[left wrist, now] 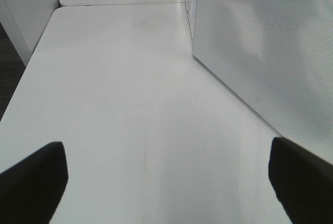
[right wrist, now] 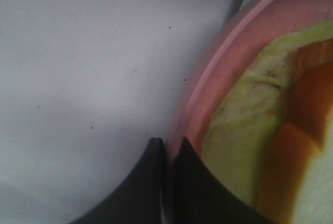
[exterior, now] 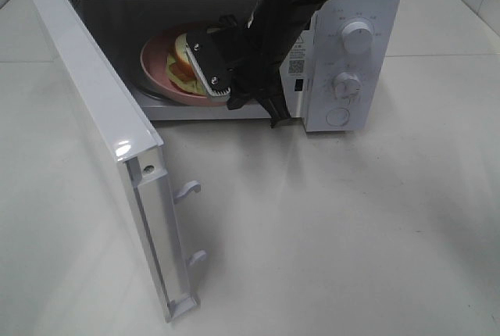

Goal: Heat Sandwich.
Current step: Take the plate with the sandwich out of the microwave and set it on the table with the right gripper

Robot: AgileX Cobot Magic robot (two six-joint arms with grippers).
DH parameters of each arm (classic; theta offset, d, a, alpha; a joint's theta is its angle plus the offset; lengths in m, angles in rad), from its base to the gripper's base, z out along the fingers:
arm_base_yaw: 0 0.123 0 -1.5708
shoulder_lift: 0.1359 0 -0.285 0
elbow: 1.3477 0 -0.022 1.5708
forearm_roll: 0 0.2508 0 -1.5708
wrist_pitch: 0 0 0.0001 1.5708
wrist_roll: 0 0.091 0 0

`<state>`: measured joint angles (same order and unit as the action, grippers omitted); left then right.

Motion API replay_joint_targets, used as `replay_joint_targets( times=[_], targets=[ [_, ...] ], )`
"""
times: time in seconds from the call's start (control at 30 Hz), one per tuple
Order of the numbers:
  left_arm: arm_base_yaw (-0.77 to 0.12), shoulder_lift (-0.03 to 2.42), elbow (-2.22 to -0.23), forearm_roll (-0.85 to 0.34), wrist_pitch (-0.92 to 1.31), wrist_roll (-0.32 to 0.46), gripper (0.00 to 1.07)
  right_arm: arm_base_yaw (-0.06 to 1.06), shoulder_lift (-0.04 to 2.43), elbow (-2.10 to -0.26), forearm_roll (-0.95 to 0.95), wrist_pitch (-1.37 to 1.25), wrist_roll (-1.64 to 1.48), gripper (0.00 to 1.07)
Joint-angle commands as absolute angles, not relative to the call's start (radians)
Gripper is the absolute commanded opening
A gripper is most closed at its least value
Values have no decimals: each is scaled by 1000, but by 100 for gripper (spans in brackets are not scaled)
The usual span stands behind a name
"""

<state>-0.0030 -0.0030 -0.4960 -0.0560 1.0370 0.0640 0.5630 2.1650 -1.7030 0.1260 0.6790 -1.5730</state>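
Note:
The white microwave [exterior: 351,55] stands open, its door [exterior: 94,117] swung out to the left. Inside it, a round pink plate [exterior: 156,70] carries the sandwich [exterior: 183,58], yellow-green with orange filling. My right gripper [exterior: 205,66] reaches into the cavity from the right. The right wrist view shows this gripper [right wrist: 169,148] shut on the rim of the plate [right wrist: 229,52], right beside the sandwich [right wrist: 250,130]. My left gripper [left wrist: 166,182] is open and empty over the white table [left wrist: 114,78], its fingers [left wrist: 36,182] wide apart. It is out of the exterior view.
The open door reaches far forward over the table, with two latch hooks [exterior: 189,189] on its edge. Its outer face [left wrist: 270,52] stands just beside my left gripper. Two knobs [exterior: 357,35] sit on the microwave's control panel at the right.

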Motion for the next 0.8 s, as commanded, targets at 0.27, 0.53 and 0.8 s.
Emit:
replay_joint_targets(
  times=[0.27,0.53,0.8],
  targets=[
    [0,-31,-493,-64,1029,63,101,560,2068,-1606,216,692,-1717,0],
    [0,-31,-493,-64,1029,63,101,560,2009,-1519,225,696,-1718,0],
    [0,-31,-493,-64,1029,63,101,560,1924,-1403,222,689,-1728,0]
  ],
)
